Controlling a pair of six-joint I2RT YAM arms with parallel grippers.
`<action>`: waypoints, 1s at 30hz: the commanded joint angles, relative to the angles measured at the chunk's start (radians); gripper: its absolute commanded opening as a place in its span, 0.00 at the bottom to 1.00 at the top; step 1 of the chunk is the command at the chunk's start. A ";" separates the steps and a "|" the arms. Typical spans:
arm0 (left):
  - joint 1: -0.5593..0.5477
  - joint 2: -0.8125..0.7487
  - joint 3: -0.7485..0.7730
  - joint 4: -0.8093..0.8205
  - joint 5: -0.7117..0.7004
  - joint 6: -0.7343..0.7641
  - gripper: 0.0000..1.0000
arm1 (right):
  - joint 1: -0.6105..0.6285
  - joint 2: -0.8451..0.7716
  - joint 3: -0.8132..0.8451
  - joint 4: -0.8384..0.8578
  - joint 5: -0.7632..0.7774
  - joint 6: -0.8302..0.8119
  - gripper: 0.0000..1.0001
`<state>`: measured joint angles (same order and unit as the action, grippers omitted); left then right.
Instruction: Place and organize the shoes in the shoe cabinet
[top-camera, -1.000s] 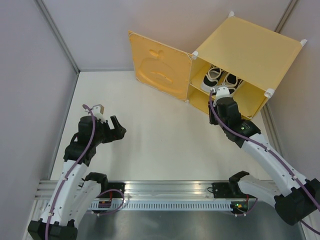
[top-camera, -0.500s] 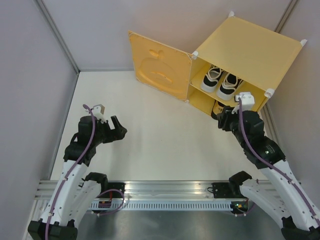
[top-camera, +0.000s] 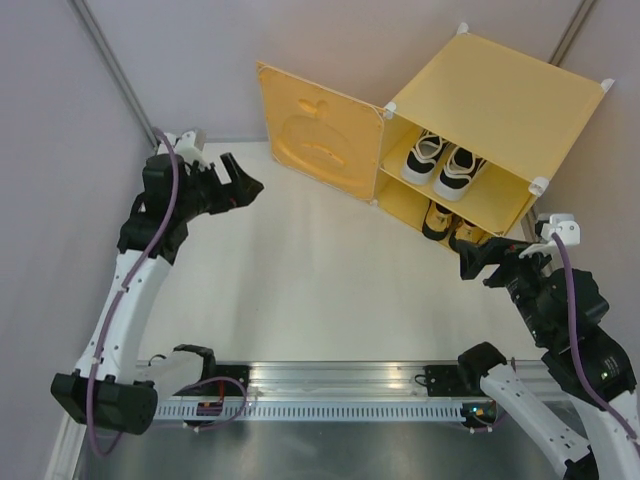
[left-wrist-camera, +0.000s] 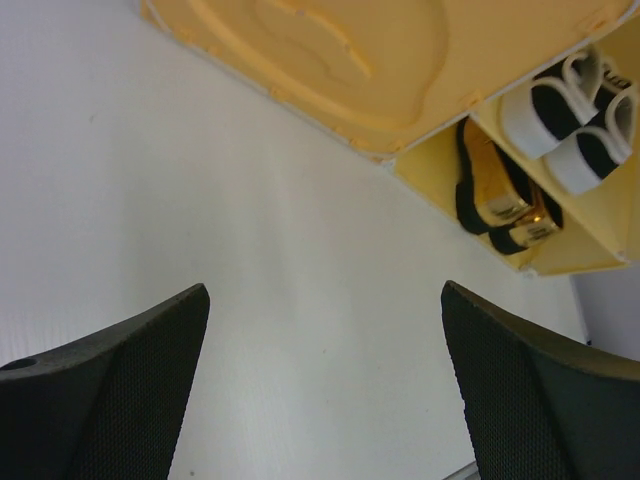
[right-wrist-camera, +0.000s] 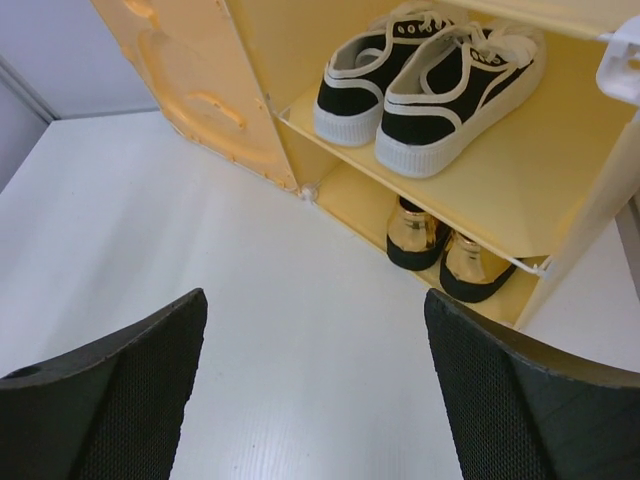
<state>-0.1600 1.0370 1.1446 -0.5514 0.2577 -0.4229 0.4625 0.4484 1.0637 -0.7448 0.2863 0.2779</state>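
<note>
The yellow-orange shoe cabinet (top-camera: 500, 100) stands at the back right with its face-embossed door (top-camera: 315, 135) swung open to the left. Two black sneakers with white trim (top-camera: 443, 165) sit side by side on the inner shelf (right-wrist-camera: 520, 190). Two gold loafers (top-camera: 448, 225) sit below them in the bottom compartment, heels outward. My right gripper (top-camera: 487, 262) hangs open and empty just in front of the cabinet's lower right corner. My left gripper (top-camera: 243, 183) is open and empty, raised left of the door. The right wrist view shows the sneakers (right-wrist-camera: 430, 85) and loafers (right-wrist-camera: 445, 250).
Grey partition walls (top-camera: 60, 150) close in the white table (top-camera: 300, 290) on the left, back and right. A metal rail (top-camera: 340, 385) with both arm bases runs along the near edge. The open door (left-wrist-camera: 330, 60) juts out over the table's back.
My right gripper drew back out of the bottom compartment to the near right and opened, leaving a gold loafer inside. My left arm rose and moved toward the back, near the door.
</note>
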 joint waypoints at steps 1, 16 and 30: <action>-0.003 0.139 0.190 0.082 0.069 -0.063 1.00 | 0.002 -0.040 0.015 -0.074 -0.042 -0.002 0.93; -0.226 0.644 0.854 0.214 0.094 0.295 1.00 | 0.002 -0.116 -0.060 -0.057 -0.257 0.004 0.98; -0.228 0.844 0.962 0.286 0.356 0.970 1.00 | 0.004 -0.172 -0.099 -0.087 -0.398 0.047 0.98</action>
<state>-0.3943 1.8549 2.0678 -0.3069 0.5270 0.2913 0.4625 0.2852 0.9627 -0.8322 -0.0574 0.2955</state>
